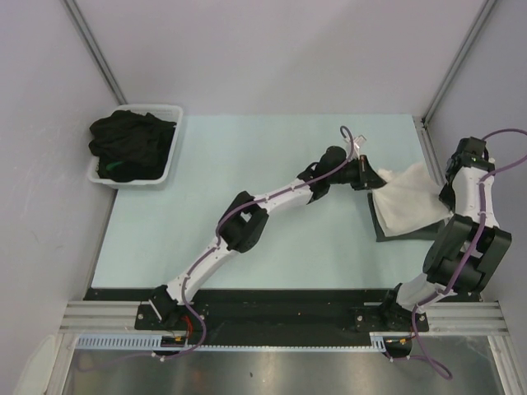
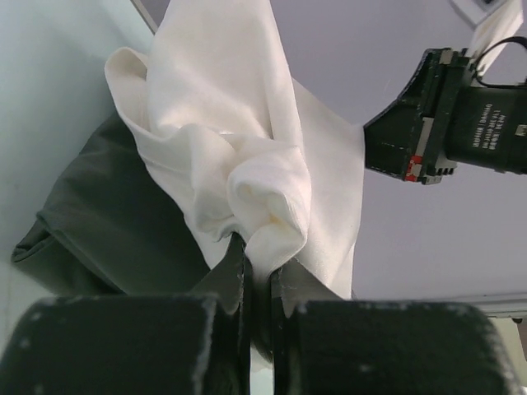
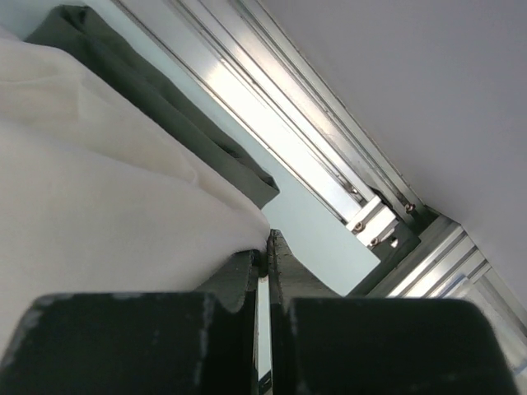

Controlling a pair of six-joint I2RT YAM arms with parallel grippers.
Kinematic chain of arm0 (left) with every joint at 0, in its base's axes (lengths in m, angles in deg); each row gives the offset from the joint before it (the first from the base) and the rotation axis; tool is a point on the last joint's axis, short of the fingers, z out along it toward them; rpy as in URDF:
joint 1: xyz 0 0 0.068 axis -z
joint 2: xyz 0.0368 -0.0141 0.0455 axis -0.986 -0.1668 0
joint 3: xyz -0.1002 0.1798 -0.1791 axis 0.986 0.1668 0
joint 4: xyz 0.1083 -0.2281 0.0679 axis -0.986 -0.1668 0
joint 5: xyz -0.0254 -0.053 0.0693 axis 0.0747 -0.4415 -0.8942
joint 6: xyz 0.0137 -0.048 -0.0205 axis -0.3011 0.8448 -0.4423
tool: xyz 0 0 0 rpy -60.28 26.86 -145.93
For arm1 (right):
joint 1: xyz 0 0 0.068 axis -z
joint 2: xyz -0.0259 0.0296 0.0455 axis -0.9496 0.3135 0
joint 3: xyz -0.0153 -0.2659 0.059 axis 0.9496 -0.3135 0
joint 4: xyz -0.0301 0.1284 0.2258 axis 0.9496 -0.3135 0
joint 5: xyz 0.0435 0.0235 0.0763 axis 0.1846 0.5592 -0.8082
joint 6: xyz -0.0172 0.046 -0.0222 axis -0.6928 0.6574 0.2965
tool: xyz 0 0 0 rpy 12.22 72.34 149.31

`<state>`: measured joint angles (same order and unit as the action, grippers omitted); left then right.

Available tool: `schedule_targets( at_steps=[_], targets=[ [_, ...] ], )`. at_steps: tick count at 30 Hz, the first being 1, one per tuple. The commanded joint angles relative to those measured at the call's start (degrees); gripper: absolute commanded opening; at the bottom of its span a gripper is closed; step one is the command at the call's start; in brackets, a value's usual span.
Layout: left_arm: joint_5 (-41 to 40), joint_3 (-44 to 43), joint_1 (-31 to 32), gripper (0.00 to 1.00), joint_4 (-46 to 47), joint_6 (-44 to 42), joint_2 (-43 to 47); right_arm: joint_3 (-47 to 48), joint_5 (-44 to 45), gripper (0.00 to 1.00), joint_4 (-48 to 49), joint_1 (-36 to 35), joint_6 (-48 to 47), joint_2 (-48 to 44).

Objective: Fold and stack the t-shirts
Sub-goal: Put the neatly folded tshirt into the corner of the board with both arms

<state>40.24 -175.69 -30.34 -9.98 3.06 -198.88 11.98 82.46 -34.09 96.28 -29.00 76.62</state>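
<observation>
Pale green table (image 1: 247, 206), plain white walls. Left gripper (image 2: 258, 267) is pinched tight on a bunched bit of the cream-white t-shirt (image 1: 409, 200), and the right gripper (image 3: 265, 247) is clamped on its other edge, over the folded dark grey t-shirt (image 1: 395, 232) at the table's right side. Black t-shirts (image 1: 132, 144) sit in the white tub (image 1: 169, 169), far left.

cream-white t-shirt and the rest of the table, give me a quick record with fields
held item: cream-white cloth t-shirt, slung between both grippers
left side: left gripper shut on a bunched edge of it
right side: right gripper shut on its other edge
beneath: folded dark grey cloth t-shirt, flat on the pale green table, right side
waiting: black cloth t-shirts heaped in the white plastic tub, far left corner
fold status: cream-white one not yet laid flat
</observation>
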Motion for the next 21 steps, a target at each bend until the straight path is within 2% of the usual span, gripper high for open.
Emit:
schedule_targets(
  at_steps=[1, 8, 21],
  targets=[
    [0.6, -3.2, 0.1, 0.0, 6.4, 1.9, 0.1, -2.1, 4.5, 0.0, 3.6, 3.6, 1.0, -2.2],
    [-0.2, -1.8, 0.0, 0.0, 6.8, 1.6, -0.5, -5.1, 1.6, 0.0, 5.0, 6.0, 1.4, -0.2],
    [0.3, -2.2, -2.9, 0.0, 8.5, 1.2, -3.7, -5.5, 2.3, 0.0, 6.0, 6.4, 1.4, 4.7]
  ],
)
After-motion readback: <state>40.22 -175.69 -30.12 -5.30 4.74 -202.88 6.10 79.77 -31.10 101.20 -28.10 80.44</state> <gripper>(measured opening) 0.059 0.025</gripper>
